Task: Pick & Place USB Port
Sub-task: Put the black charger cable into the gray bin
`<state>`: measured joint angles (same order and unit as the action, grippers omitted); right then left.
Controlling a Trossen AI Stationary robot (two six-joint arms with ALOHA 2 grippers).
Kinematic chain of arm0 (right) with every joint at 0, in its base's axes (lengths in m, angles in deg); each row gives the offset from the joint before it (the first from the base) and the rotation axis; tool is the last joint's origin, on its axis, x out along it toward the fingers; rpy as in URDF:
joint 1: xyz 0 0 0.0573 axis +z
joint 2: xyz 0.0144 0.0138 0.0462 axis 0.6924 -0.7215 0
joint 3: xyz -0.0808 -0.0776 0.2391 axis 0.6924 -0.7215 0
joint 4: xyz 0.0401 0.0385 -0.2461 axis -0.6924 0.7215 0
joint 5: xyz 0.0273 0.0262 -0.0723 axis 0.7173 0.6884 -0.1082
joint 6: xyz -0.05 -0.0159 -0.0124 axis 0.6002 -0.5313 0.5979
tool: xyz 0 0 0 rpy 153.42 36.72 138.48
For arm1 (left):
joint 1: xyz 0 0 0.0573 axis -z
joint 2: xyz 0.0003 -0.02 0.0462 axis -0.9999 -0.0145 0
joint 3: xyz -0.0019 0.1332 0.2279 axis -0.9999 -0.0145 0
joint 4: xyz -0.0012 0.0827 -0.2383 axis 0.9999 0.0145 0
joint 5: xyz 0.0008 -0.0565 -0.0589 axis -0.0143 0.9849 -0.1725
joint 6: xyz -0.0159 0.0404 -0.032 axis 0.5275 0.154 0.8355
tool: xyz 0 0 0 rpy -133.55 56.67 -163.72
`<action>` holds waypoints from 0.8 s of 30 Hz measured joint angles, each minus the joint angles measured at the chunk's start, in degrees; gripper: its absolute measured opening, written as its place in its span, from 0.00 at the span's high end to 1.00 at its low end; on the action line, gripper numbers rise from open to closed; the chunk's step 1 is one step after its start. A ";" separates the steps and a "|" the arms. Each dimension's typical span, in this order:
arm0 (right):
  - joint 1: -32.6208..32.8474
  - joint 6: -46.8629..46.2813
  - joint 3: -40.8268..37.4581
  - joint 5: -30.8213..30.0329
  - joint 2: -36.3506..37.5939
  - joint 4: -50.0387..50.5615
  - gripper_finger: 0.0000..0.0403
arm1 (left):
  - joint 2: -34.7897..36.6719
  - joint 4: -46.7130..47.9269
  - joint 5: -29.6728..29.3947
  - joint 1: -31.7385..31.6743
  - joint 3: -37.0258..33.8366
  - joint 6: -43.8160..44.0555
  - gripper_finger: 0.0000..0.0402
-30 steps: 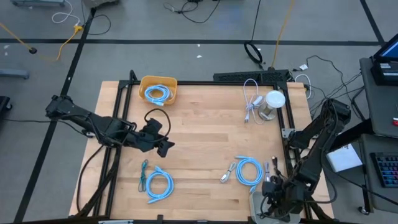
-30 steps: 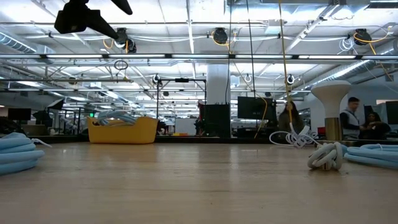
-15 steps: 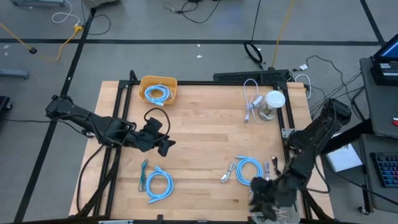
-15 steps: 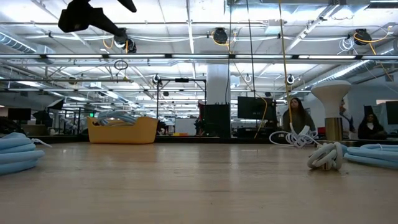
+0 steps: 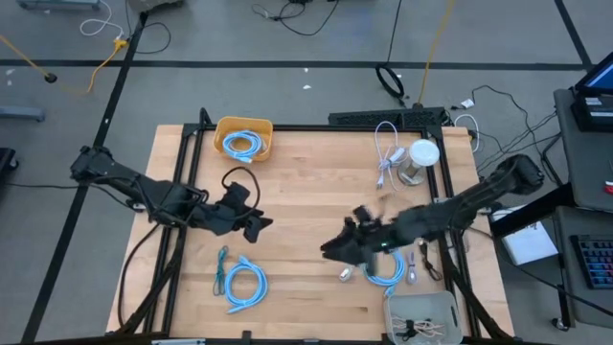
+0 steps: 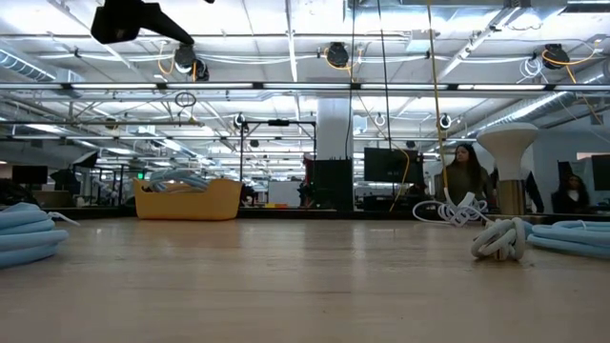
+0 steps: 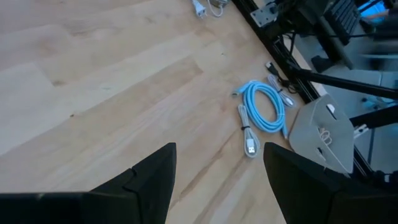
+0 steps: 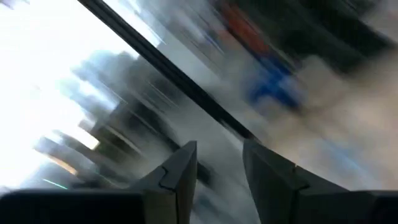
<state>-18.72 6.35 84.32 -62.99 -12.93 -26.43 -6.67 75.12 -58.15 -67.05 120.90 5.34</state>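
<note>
The right end effector (image 5: 330,249) was stretched well above the tabletop (image 5: 316,182) and the USB plug (image 5: 347,274) at the end of the blue cable coil (image 5: 387,263) near the right front. Its fingers stood slightly apart with nothing between them; that arm's own camera was smeared by motion, so the gap is judged from the finger outlines only. The left end effector (image 5: 257,226) hung over mid-tabletop, fingers (image 7: 149,180) wide apart and empty. Risks noted: at such speed the right arm could overshoot the plug, strike the wood, or drag the coil. A narrow gap could push the plug aside rather than straddle it.
</note>
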 joint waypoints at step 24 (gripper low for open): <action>13.16 -43.34 -7.53 21.49 -0.46 94.16 0.57 | -0.02 0.94 -1.40 2.36 0.02 0.56 0.39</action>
<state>-5.56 -36.99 76.79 -41.49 -13.40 67.73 -6.69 76.06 -59.55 -64.70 120.93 5.91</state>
